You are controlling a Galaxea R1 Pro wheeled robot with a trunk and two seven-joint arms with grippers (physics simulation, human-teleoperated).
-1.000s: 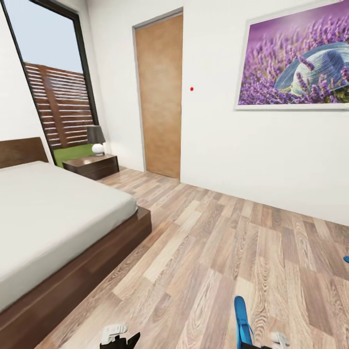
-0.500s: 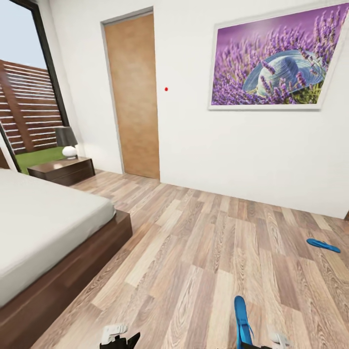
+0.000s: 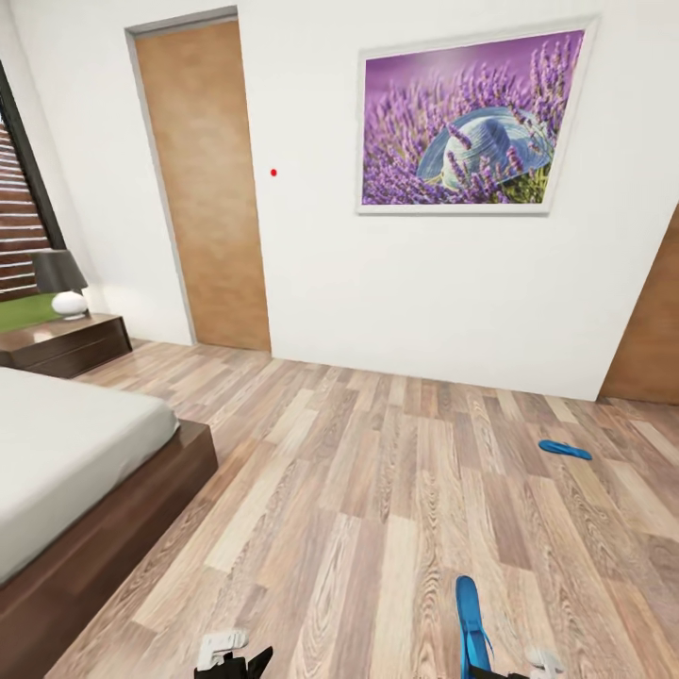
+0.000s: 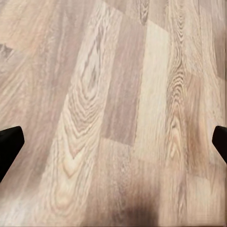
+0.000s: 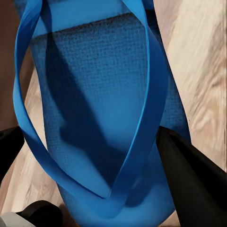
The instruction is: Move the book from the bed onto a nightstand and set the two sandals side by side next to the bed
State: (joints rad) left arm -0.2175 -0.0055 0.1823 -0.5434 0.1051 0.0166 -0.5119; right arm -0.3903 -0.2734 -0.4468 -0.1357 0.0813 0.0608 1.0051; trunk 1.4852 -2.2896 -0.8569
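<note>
The right gripper (image 5: 101,179) has its two black fingers (image 5: 189,175) closed against a bright blue flat flip-flop sandal (image 5: 101,109), which it carries at the near right, low in front of the robot. In the head view that held sandal (image 3: 469,622) stands on edge above the light wood-plank floor (image 3: 377,490), its length running away from the robot. Close up, the textured blue sole and the thin thong straps sit between the dark fingers, with the planks showing on both sides.

The left gripper (image 4: 113,137) hangs open and empty over bare floor; its two black fingertips (image 4: 9,144) stand wide apart with nothing between them. In the head view it sits at the near left (image 3: 231,655), well apart from the right one.

The second blue flip-flop sandal (image 3: 565,450) lies flat on the floor at the far right, well away from the bed and not far from the white wall (image 3: 453,292).

The large low bed with off-white mattress and dark brown wooden frame (image 3: 104,500) fills the left side, one corner pointing into the room. Beyond it, at the far left, stands the small dark reddish-brown wooden nightstand (image 3: 66,344), bearing a lamp with a dark tapered shade and a white round base (image 3: 61,281).

On the far wall hang a plain light-brown wooden door (image 3: 203,189) and a white-framed picture of purple lavender with a pale blue hat (image 3: 471,123). A small red dot (image 3: 273,173) marks the wall between them.
</note>
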